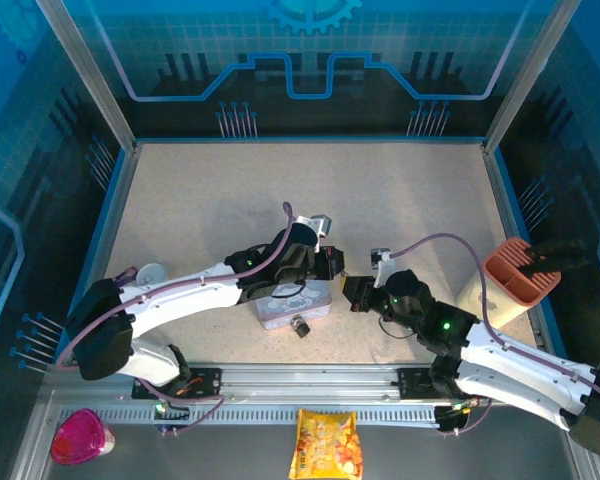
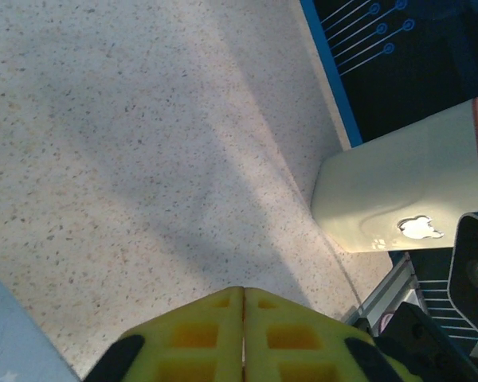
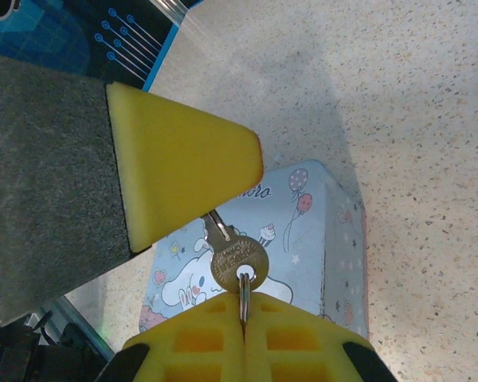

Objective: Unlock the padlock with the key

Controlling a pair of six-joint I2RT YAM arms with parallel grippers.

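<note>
Both my grippers were close together by the tin point(image 3: 327, 239): my right gripper point(image 3: 243, 306) pinched the ring of the key point(image 3: 237, 265), and my left gripper point(image 2: 243, 293) was pressed shut with a pad at the blade, though I could not tell whether it held it. I judged this a regrasp of the key, the padlock point(image 1: 302, 326) lying on the table just in front of the tin; next I needed the blade free and the lock steadied. The tin crowded that approach, while the white holder point(image 2: 398, 199) stood well apart.

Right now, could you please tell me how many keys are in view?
1: the key, held by its ring in the right gripper, close to the tin; more may be hidden.
</note>
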